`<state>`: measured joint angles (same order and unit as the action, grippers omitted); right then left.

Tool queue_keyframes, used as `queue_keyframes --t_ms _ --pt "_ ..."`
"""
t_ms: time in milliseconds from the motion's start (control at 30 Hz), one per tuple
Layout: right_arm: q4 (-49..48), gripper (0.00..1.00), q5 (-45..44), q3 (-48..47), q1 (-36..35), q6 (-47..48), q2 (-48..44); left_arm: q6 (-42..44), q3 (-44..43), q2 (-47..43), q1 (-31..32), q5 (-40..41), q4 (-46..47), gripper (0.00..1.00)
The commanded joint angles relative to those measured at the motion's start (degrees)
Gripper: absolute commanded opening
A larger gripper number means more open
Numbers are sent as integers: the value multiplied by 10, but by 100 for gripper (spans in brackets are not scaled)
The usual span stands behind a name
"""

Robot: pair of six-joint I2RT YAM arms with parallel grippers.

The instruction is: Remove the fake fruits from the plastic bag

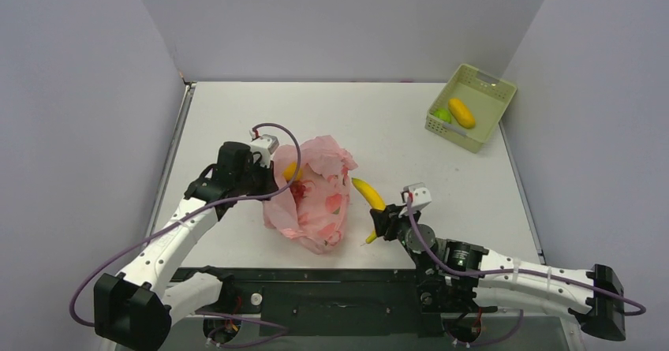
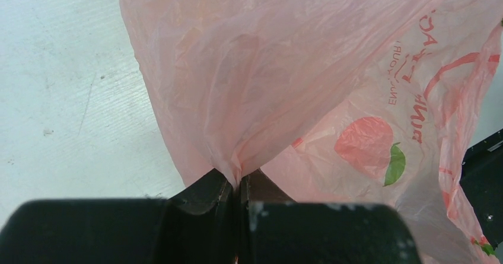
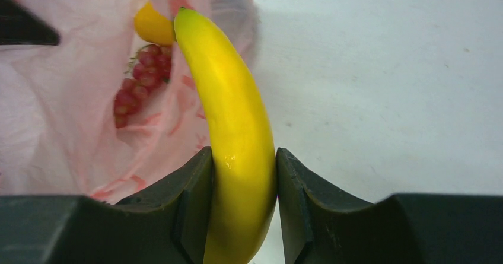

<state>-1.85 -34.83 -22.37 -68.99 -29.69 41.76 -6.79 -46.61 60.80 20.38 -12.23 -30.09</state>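
The pink plastic bag [image 1: 312, 201] lies crumpled in the middle of the table, its mouth open upward. My left gripper [image 1: 267, 179] is shut on a pinch of the bag's film [image 2: 240, 172] at its left side. My right gripper [image 1: 381, 223] is shut on the yellow banana [image 1: 368, 196], just right of the bag; the banana [image 3: 237, 145] sits between both fingers. Inside the bag I see a yellow fruit [image 3: 153, 25] and the dark red grape bunch [image 3: 137, 83]. A yellow-orange oval fruit [image 1: 461, 113] and a green round fruit [image 1: 441, 115] lie in the basket.
A pale green slotted basket [image 1: 492, 113] stands at the back right corner of the table. Grey walls close in the table on three sides. The dark base plate [image 1: 339, 288] runs along the near edge.
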Motion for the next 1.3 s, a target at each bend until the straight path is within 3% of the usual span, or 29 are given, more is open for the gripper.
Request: queue_keyframes --t_ms 0,133,333,500,633,900,1067,1267 --pt "115 0 -93 29 15 -88 -73 6 -8 4 -11 -4 19 0" --pt "176 0 -77 -8 165 -105 -41 6 -7 6 -23 -18 22 0" --pt "174 0 38 -129 415 -55 144 5 -8 3 -36 -33 21 0" --pt "173 0 26 -279 543 -27 272 4 -8 -8 -38 -36 24 0" --pt "174 0 13 -395 620 -11 386 2 -9 -13 -38 -39 20 0" --pt "216 0 83 -627 745 -33 627 0 -4 -38 -39 -57 28 0" --pt "276 0 69 -772 774 -18 723 -1 -4 -46 -39 -65 29 0" --pt "308 0 44 -837 779 11 790 -1 -2 -55 -39 -70 33 0"
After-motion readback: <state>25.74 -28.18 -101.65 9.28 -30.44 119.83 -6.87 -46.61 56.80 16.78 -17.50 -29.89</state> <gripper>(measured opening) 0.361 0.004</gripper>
